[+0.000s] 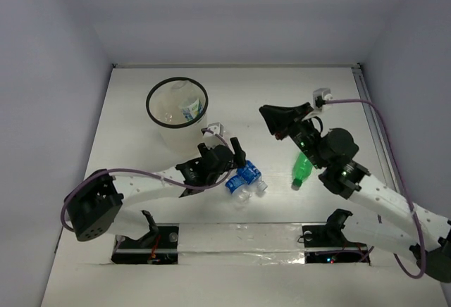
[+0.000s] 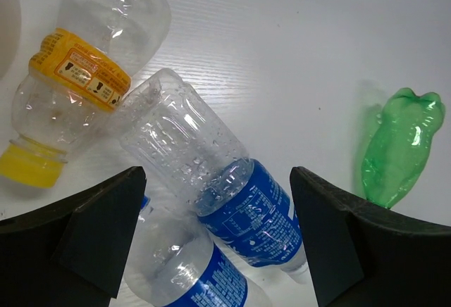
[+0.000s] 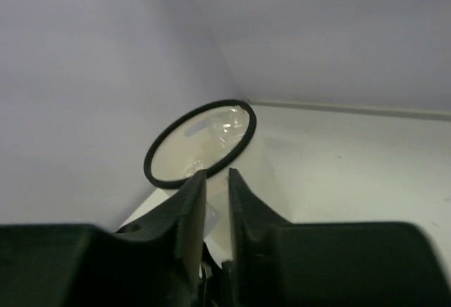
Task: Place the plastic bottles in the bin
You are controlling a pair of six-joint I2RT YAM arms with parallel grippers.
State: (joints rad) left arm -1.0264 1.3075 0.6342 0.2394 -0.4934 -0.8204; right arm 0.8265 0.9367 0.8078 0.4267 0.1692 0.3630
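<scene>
Your left gripper [image 2: 218,173]: black jaws spread wide, empty, over two ribbed clear blue-labelled bottles [image 2: 243,205] lying against each other by the table's near edge. Touching them: a bulbous yellow-capped bottle [image 2: 77,74]. Apart: a lobed green bottle [image 2: 402,145]. Your right gripper [image 3: 217,174]: jaws nearly together, gripping nothing. Round translucent bin [image 1: 150,99], black-rimmed, toward the far-left corner, with clear bottles [image 1: 189,108] inside.

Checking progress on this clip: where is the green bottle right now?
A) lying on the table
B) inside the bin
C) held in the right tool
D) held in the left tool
A: the green bottle lies on the table beside the right arm, and the right tool has nothing between its nearly closed fingers.
</scene>
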